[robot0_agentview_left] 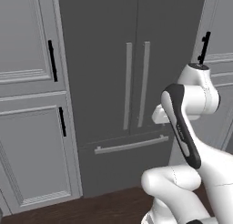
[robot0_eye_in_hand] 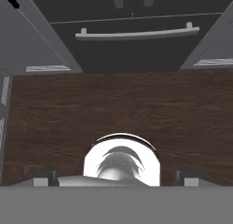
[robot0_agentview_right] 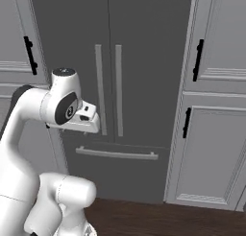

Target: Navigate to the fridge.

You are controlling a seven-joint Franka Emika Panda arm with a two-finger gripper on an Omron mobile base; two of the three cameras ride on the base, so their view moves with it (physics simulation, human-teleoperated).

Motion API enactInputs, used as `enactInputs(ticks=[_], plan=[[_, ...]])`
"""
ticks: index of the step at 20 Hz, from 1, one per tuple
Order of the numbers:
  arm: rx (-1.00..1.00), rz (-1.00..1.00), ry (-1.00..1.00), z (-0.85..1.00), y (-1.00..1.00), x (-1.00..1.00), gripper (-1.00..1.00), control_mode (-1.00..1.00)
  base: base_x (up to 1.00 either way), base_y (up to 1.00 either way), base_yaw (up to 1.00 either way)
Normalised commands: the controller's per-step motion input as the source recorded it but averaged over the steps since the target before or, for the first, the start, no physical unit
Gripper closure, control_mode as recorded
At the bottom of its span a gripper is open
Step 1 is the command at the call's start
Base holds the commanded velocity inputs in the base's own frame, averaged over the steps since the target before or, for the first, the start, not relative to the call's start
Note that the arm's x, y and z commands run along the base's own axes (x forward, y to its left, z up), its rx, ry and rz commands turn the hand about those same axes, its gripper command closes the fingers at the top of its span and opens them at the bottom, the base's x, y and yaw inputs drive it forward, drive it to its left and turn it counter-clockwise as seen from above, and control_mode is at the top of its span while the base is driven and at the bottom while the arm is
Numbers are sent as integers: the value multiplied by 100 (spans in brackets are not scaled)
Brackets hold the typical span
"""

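Note:
The fridge stands straight ahead, a tall dark grey front with two upper doors, two long vertical grey bar handles and a lower drawer with a horizontal bar. It also rises between the cabinets in the right base view. The hand view looks down on the fridge drawer and its bar. My gripper hangs above the wooden floor in front of the fridge, open, with nothing between its fingers.
Lighter grey panelled cabinets with short black handles flank the fridge on the left, and more cabinets stand on the right. Dark wooden floor lies between my base and the fridge.

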Motion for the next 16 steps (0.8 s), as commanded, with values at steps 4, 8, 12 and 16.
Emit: enactInputs(ticks=[4,8,12,16], plan=[[0,0,0,0,0,0,-100,100,69,-32,0],[0,0,0,0,0,0,-100,100,63,-2,3],[0,0,0,0,0,0,-100,100,73,0,2],[0,0,0,0,0,0,-100,100,73,0,1]])
